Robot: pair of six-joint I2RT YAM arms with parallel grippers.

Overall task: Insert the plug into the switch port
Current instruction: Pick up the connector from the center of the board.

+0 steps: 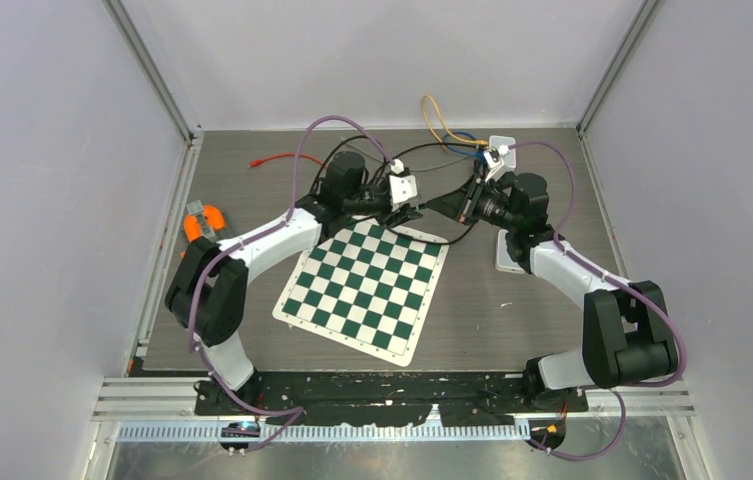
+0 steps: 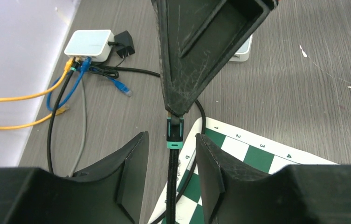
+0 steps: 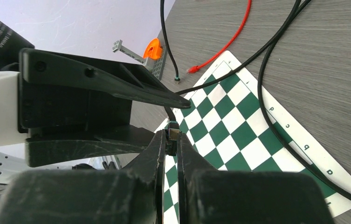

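The plug [image 2: 174, 133], black with a teal boot, hangs above the far edge of the chessboard mat [image 2: 257, 156]. My right gripper [image 3: 172, 136] is shut on its tip, and its fingers [image 2: 196, 56] reach down from the top of the left wrist view. My left gripper [image 2: 171, 140] is open; the plug's black braided cable [image 2: 172, 186] runs between its fingers with a gap on each side. The white switch [image 2: 89, 44] lies on the table at the far left of that view, with yellow, blue and black cables in its ports. From above, both grippers [image 1: 414, 213] [image 1: 437, 207] meet in front of the switch [image 1: 502, 145].
A second white box [image 1: 509, 255] lies under the right arm. A black adapter [image 2: 124, 44] sits beside the switch and a loose blue plug [image 2: 124, 88] lies near it. A red cable [image 1: 277, 160] and an orange part [image 1: 204, 222] lie at the left. Grey walls enclose the table.
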